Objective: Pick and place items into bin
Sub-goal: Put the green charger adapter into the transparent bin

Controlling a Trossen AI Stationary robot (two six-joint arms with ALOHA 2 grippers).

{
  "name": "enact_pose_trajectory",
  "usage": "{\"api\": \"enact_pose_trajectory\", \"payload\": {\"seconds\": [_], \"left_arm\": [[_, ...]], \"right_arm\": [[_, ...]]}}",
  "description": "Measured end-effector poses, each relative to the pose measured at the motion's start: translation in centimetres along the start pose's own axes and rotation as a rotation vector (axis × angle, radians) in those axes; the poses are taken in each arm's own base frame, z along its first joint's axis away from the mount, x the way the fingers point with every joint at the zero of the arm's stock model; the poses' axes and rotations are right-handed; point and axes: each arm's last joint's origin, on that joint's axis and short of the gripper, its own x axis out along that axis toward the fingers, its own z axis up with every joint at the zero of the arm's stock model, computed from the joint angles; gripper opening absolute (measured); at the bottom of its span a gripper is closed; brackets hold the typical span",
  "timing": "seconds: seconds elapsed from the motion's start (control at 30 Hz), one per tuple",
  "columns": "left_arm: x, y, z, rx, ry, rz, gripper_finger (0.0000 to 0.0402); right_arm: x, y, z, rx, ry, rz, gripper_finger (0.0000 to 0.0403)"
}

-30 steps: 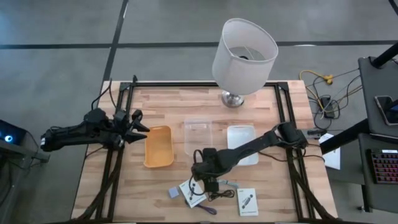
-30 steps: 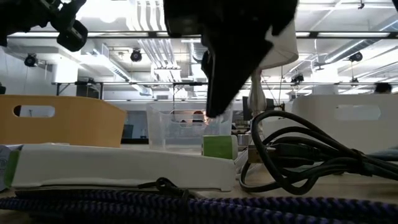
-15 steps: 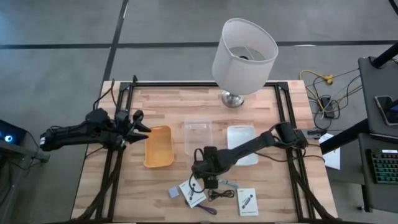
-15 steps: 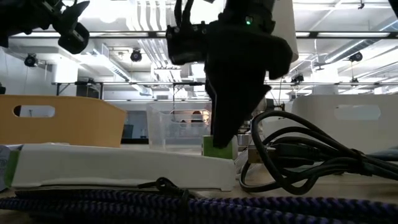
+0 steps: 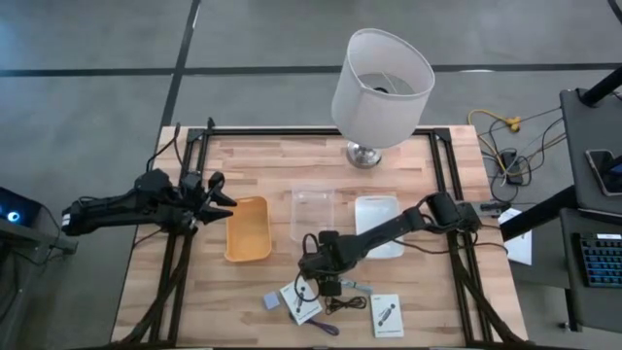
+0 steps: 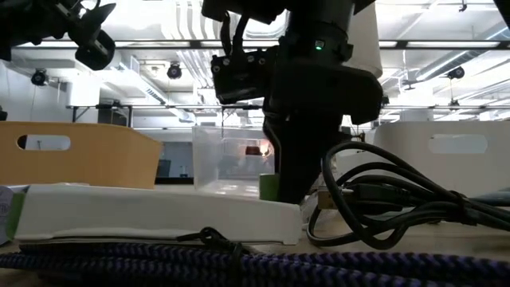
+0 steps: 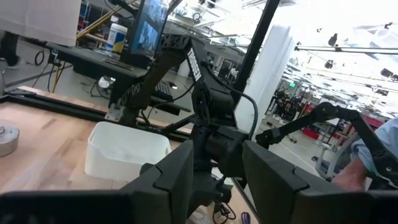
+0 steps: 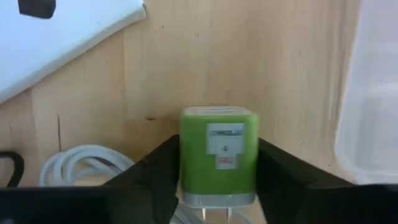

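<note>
The green plug block (image 8: 219, 155) sits on the wood just in front of the clear bin (image 5: 311, 215), bracketed by the right gripper (image 5: 328, 283), fingers apart. Grasp step: squeeze, then lift binward. Left gripper (image 5: 216, 194) waits open beside the yellow bin (image 5: 247, 229).

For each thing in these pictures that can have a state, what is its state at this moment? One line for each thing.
Right hand: down at the table, fingers on both sides of the small green charger block.
Left hand: open, waiting beside the orange plastic bin.
Clear plastic bin: upright.
White plastic bin: upright.
White lamp: standing.
</note>
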Motion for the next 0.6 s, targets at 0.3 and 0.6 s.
{"api": "enact_pose_trajectory", "payload": {"seconds": [0.3, 0.6], "left_arm": [[0.0, 0.0, 0.0, 0.001, -0.002, 0.001, 0.0125], [0.1, 0.0, 0.0, 0.001, -0.001, 0.005, 0.0125]], "right_arm": [[-3.2, 0.3, 0.5, 0.001, -0.056, -0.034, 0.0133], [-12.1, -1.9, 2.0, 0.185, -0.186, -0.174, 0.0133]]}}
